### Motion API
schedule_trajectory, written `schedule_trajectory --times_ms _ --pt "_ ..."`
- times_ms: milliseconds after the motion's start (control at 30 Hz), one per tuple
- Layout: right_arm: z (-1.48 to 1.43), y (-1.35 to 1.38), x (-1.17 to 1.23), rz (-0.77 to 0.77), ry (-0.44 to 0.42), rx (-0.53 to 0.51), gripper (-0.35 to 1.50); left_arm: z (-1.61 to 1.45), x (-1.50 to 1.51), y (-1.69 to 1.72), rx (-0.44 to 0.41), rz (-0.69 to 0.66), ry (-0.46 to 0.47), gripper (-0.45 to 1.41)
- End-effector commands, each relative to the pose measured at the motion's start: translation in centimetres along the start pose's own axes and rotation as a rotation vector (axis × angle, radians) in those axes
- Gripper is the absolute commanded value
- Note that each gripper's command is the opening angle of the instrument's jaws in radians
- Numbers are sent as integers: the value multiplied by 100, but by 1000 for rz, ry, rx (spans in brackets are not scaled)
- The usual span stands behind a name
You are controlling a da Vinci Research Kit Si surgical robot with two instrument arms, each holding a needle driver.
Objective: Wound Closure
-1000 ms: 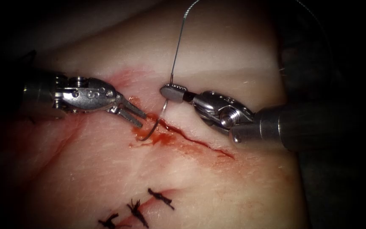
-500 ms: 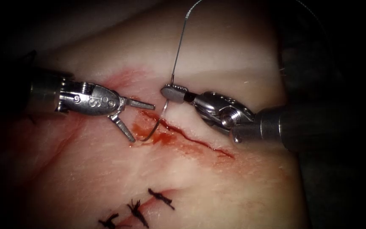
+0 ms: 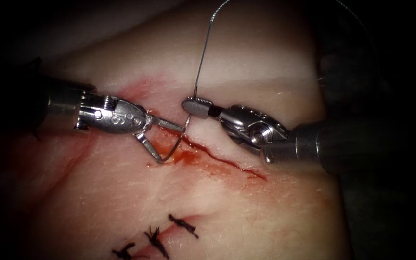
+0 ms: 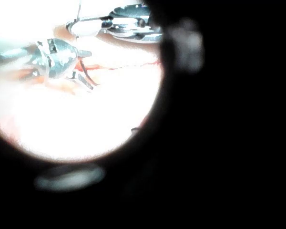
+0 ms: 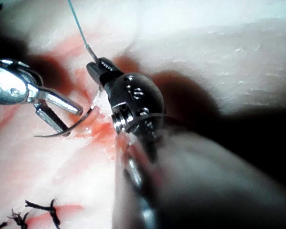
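Note:
The right tool (image 3: 196, 106) is shut on the curved needle (image 3: 179, 139) near its tail end, just right of the cut (image 3: 222, 161) in the tissue (image 3: 246, 58). The needle arcs down and left across the cut's upper end, its tip left of the cut. I cannot tell whether it pierces the tissue. The left tool (image 3: 169, 143) stands open on the left, its jaws astride the needle's tip half without gripping it. Thread (image 3: 202, 48) rises from the needle's tail. The right wrist view shows the right tool (image 5: 102, 71), the needle (image 5: 66, 131) and the open left tool (image 5: 71, 120).
Red fluid (image 3: 184, 156) pools at the cut's upper end. Three dark knotted stitches (image 3: 184, 225) with cut ends sit lower down, also seen as stitches (image 5: 40, 207) from the right wrist. The left wrist view shows the left tool (image 4: 62, 59) and the right tool (image 4: 128, 26).
The left tool has moved right toward the needle and spread its jaws wider, so they now straddle the needle. The right tool and needle have stayed put.

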Motion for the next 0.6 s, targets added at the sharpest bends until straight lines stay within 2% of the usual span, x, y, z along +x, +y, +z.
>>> schedule_trajectory --times_ms 33,167,333,433,467,533,600 --pt "8 -1 -4 6 3 0 -35 9 -4 -3 3 -1 9 22" --pt "8 -1 -4 6 6 -2 -35 16 -9 -1 -7 -11 11 22" --pt "8 -1 -3 7 10 -2 -35 21 -15 1 -13 -65 46 -3" --pt "8 -2 -3 7 10 -2 -35 23 -16 0 -14 -73 50 -3" --pt "8 -1 -3 7 14 -1 -35 24 -16 -1 -17 -71 50 12" --pt "7 -1 -3 13 16 -3 -35 24 -16 -1 -13 -70 49 29" --pt "7 -1 -3 19 19 -4 -35 24 -16 -1 -11 -70 49 31"
